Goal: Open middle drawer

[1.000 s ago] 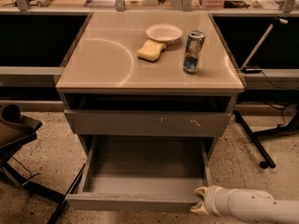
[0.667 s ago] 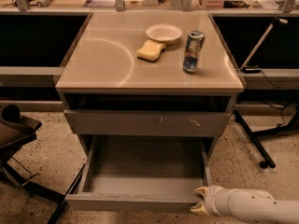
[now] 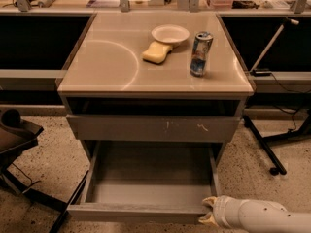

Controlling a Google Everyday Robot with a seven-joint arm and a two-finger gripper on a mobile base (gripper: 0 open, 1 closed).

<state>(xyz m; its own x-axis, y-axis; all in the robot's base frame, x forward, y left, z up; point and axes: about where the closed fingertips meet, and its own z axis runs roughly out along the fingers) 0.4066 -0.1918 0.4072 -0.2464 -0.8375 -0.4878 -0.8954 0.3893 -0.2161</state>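
One middle drawer (image 3: 138,212) out, shallow grey box | gripper (image 3: 208,210) fingers (image 3: 210,201) pinching flat front's right corner

Smooth white tubular arm (image 3: 265,218) with pale yellowish claw (image 3: 208,210) by the middle drawer's (image 3: 141,212) front right corner

Warm, dim-ish overhead light; pale glare arc on tabletop (image 3: 160,76). Deep shadow under it, w/ gripper (image 3: 208,210) lit at bottom right.
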